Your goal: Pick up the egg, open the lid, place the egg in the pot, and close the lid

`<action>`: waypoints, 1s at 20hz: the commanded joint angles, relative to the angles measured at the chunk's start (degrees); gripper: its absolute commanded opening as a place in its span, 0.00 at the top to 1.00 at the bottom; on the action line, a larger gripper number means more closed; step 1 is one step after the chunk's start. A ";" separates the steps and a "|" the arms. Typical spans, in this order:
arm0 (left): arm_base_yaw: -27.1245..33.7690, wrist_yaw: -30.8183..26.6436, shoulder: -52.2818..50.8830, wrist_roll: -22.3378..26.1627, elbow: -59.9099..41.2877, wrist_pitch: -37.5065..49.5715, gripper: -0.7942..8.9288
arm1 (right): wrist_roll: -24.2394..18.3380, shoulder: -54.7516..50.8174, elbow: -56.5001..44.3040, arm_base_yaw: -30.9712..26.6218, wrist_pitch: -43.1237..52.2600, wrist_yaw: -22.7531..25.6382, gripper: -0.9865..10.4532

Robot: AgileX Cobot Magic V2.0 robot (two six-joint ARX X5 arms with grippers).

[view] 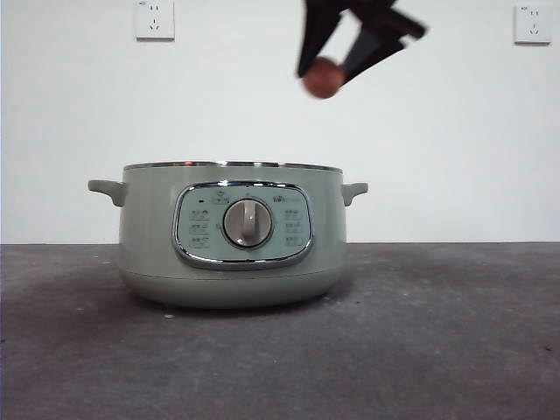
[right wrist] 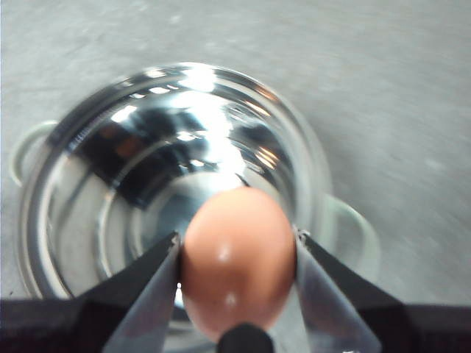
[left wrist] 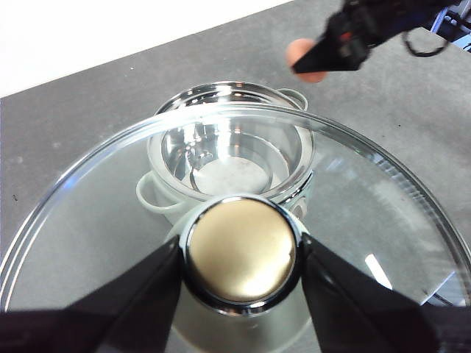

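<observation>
The pale green pot [view: 232,241] stands open on the grey table, its shiny steel inside showing in the right wrist view [right wrist: 162,169] and the left wrist view [left wrist: 232,151]. My right gripper [view: 328,74] is shut on the brown-orange egg [view: 323,78], held high above the pot's right side; the egg is in the lower middle of the right wrist view [right wrist: 237,261]. My left gripper [left wrist: 241,254] is shut on the knob [left wrist: 240,250] of the glass lid [left wrist: 110,184], held up above the pot. The lid is out of the front view.
The grey table [view: 437,350] runs to a white wall with two sockets [view: 155,19]. The pot's control panel and silver dial [view: 247,222] face the front camera. Its side handles [view: 107,189] stick out left and right.
</observation>
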 commanded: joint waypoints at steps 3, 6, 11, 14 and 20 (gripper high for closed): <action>0.13 0.50 -0.63 -0.15 0.59 2.56 0.93 | -2.73 13.18 12.87 3.28 -3.30 0.07 0.93; 0.13 0.50 -0.63 -0.15 0.59 2.49 0.93 | -2.99 21.59 20.46 4.07 -5.81 0.31 0.93; 0.13 0.50 -0.63 -0.13 0.59 2.54 0.93 | -4.63 30.12 24.04 4.17 -8.00 1.20 0.93; 0.13 0.48 -0.63 -0.13 0.59 2.58 0.93 | -5.79 32.54 24.04 4.37 -8.98 2.05 0.93; 0.13 0.48 -0.63 -0.11 0.59 2.58 0.93 | -7.26 34.75 24.02 4.50 -10.51 2.60 0.93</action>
